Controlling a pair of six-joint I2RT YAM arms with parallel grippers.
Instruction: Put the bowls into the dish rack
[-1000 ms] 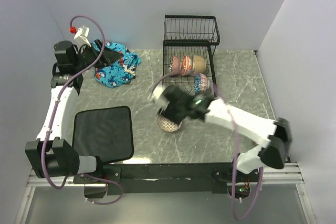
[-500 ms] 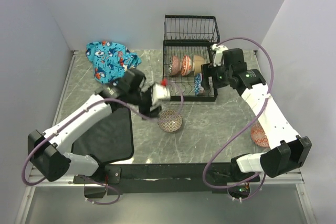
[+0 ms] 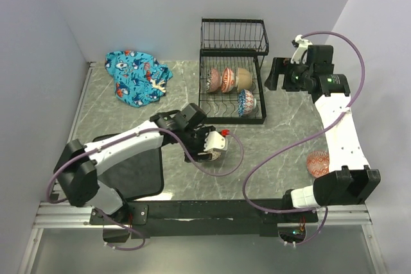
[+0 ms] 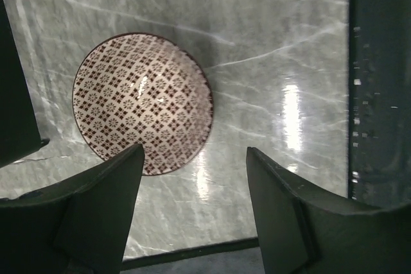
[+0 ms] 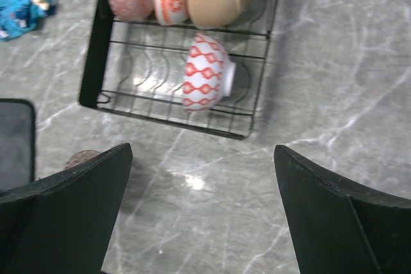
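A brown-and-white patterned bowl (image 4: 142, 102) sits upright on the marble table. My left gripper (image 3: 216, 143) hovers over it, open, with the bowl's near edge between the fingers; the bowl's rim lies just ahead of the left finger (image 4: 96, 210). The black wire dish rack (image 3: 257, 62) stands at the back. Its lower tier holds three bowls in a row (image 3: 228, 80) and a white bowl with a red-orange lattice (image 5: 205, 78) on its side in front. A salmon-orange bowl (image 3: 318, 163) rests at the right edge. My right gripper (image 3: 275, 75) hangs open and empty, right of the rack.
A blue printed cloth (image 3: 138, 75) lies at the back left. A black mat (image 3: 125, 165) covers the near left of the table, partly under my left arm. Walls close in the back and both sides.
My left arm swung from the back left down over the patterned bowl. My right arm left that bowl, rose to the back right beside the rack, and its jaws widened.
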